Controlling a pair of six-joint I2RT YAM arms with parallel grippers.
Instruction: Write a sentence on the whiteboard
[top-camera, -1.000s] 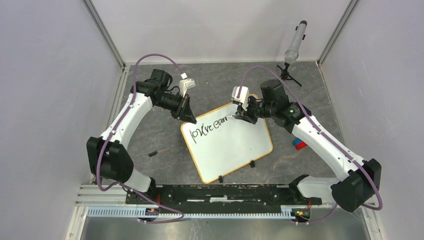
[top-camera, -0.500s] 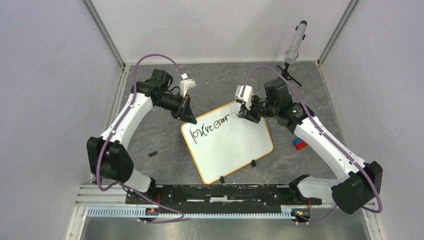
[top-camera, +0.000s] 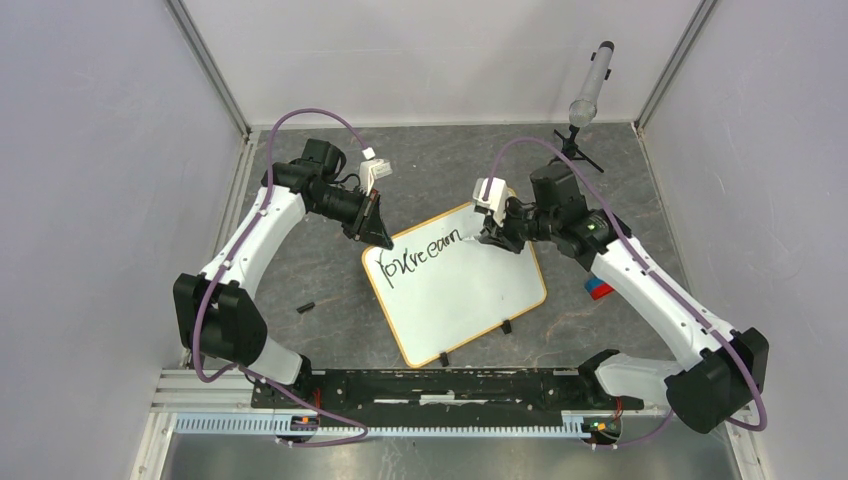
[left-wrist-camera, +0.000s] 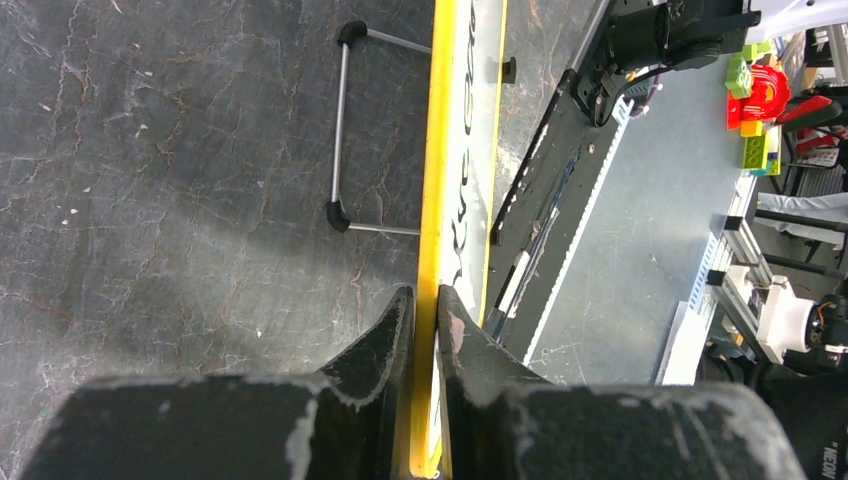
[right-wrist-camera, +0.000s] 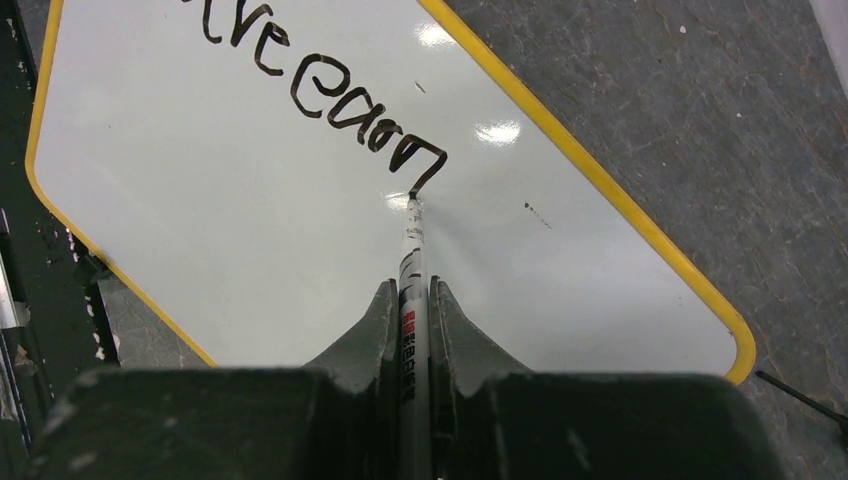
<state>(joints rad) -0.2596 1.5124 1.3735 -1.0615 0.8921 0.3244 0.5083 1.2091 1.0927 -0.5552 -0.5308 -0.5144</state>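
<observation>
The whiteboard (top-camera: 460, 290) lies tilted in the middle of the table, white with a yellow-orange frame. My left gripper (top-camera: 377, 232) is shut on its far left corner; in the left wrist view the frame edge (left-wrist-camera: 434, 200) runs between the closed fingers (left-wrist-camera: 395, 330). My right gripper (top-camera: 492, 234) is shut on a white marker (right-wrist-camera: 412, 260). Its tip rests on the board (right-wrist-camera: 250, 250) at the end of the sentence (right-wrist-camera: 330, 95). That black scrawl (top-camera: 422, 255) makes one slanted line along the board's far edge.
A small black marker cap (top-camera: 305, 307) lies on the table left of the board. A red and blue block (top-camera: 598, 290) sits under the right arm. A grey tube on a small black tripod (top-camera: 590, 85) stands at the back right. Two black clip feet (top-camera: 505, 326) hold the board's near edge.
The right gripper has moved to the right along the board's far edge with the marker. The black line of writing has grown longer by a short stroke at most. The left arm has not moved.
</observation>
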